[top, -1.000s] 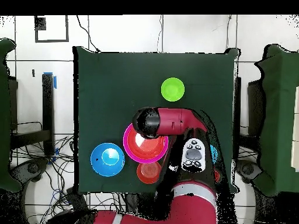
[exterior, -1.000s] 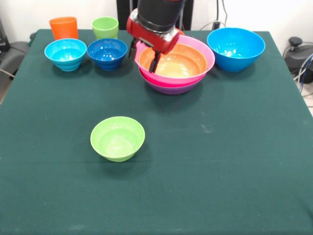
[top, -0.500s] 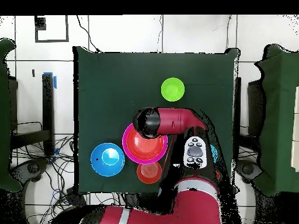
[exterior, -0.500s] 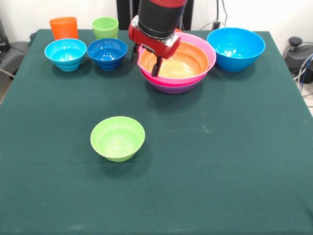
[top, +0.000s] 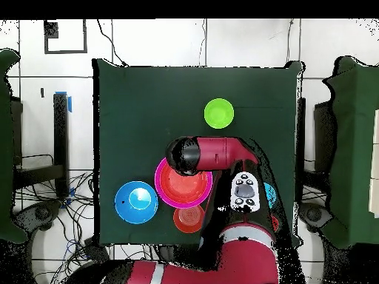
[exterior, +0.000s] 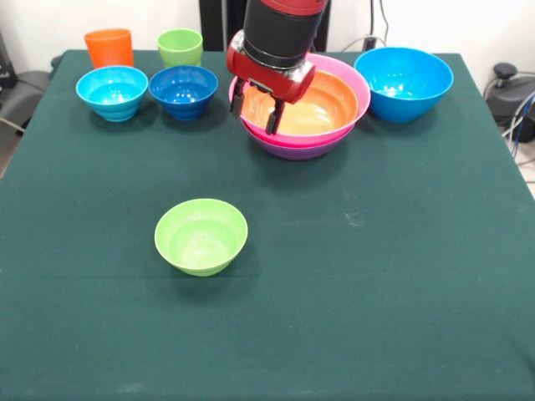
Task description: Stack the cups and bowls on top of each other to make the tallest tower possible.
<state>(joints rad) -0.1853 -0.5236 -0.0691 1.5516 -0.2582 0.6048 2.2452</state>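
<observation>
The tower (exterior: 326, 104) is a wide orange bowl nested in a pink one on a purple one, at the far middle of the table. My gripper (exterior: 253, 114) hangs open at its near-left rim, one finger outside the rim and one over the orange inside. From overhead the gripper (top: 185, 155) covers the edge of the tower (top: 181, 188). The big blue bowl (exterior: 403, 82) stands to the right of the tower. Light-blue (exterior: 112, 90) and dark-blue (exterior: 183, 88) small bowls stand at left, with the orange cup (exterior: 109, 47) and green cup (exterior: 180, 46) behind them. A lime-green bowl (exterior: 201, 236) sits alone near the front.
A small orange bowl (top: 189, 218) shows overhead next to the tower, on the robot's side; the arm hides it in the front view. The dark green cloth (exterior: 376, 276) covers the table. Cables lie on the floor beyond the table's edges.
The gripper has drifted a little right and lower in the front view, along the tower's rim. The pink bowl's rim has settled slightly; the other things have stayed put.
</observation>
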